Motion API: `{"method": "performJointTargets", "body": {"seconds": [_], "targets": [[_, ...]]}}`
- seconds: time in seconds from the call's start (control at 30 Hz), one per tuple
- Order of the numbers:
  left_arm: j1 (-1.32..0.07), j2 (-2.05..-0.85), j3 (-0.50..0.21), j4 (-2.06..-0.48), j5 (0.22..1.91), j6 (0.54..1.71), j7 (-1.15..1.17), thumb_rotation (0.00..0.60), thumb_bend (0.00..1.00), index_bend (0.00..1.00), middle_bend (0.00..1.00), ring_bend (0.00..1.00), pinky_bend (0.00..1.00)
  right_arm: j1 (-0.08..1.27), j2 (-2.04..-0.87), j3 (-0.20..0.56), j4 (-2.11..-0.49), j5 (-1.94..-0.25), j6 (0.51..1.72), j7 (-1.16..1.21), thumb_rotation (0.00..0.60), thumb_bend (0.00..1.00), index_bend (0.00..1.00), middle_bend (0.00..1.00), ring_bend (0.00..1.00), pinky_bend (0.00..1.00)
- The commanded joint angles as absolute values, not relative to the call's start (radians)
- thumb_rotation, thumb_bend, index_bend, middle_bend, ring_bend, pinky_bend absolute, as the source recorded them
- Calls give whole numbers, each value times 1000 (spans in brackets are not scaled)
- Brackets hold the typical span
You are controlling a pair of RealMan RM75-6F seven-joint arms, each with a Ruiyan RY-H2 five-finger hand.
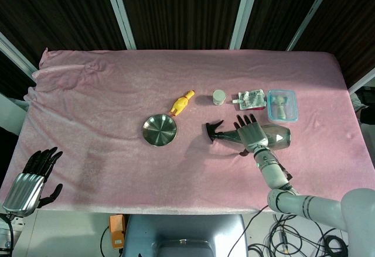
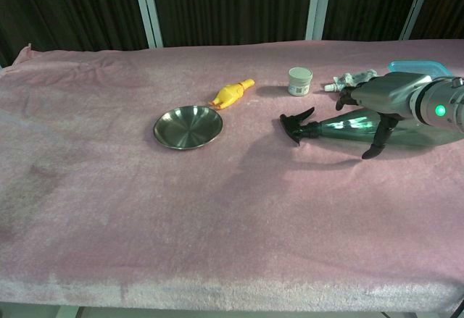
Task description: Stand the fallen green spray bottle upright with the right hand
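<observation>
The green spray bottle (image 1: 282, 137) (image 2: 339, 127) lies on its side on the pink cloth at the right, its black nozzle pointing left toward the bowl. My right hand (image 1: 252, 133) (image 2: 388, 95) hovers over the bottle's middle, fingers stretched out and apart toward the far side. In the chest view its thumb hangs down in front of the bottle body; I see no closed grip. My left hand (image 1: 32, 178) hangs off the table's near left corner, holding nothing, fingers together, only the thumb apart.
A steel bowl (image 1: 159, 130) (image 2: 188, 127) sits left of the nozzle, with a yellow toy (image 1: 182, 102) (image 2: 232, 94) behind it. Beyond the bottle stand a white jar (image 1: 219, 97) (image 2: 299, 81), a clear packet (image 1: 251, 99) and a blue-rimmed box (image 1: 282, 105).
</observation>
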State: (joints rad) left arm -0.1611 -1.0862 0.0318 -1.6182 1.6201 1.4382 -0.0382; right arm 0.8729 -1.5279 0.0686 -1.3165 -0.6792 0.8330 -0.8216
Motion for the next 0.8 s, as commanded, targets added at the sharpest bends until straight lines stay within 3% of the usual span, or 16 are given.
{"method": "performJointTargets", "body": {"seconds": [0.03, 0.27, 0.47, 0.53, 0.67, 0.8], "targets": [[-160, -1088, 32, -1614, 1619, 1439, -34, 600, 394, 0, 13, 0, 0, 874, -1529, 65, -1319, -687, 841, -816, 600, 192, 272, 120, 0, 8], [-163, -1087, 28, -1616, 1619, 1437, -38, 600, 400, 0, 16, 0, 0, 878, -1539, 59, -1311, -694, 854, -810, 600, 198, 344, 193, 2, 11], [-167, -1090, 25, -1618, 1609, 1424, -28, 600, 400, 0, 16, 0, 0, 880, -1561, 55, -1279, -708, 856, -797, 600, 241, 425, 281, 63, 86], [-168, -1089, 25, -1619, 1608, 1422, -27, 600, 400, 0, 16, 0, 0, 879, -1569, 54, -1265, -719, 866, -795, 600, 313, 525, 336, 128, 139], [-168, -1088, 25, -1620, 1607, 1421, -29, 600, 400, 0, 15, 0, 0, 875, -1585, 47, -1242, -730, 902, -819, 600, 365, 724, 469, 329, 291], [-169, -1087, 25, -1620, 1607, 1419, -30, 600, 401, 0, 15, 0, 0, 865, -1593, 46, -1229, -746, 932, -826, 600, 386, 822, 554, 425, 401]]}}
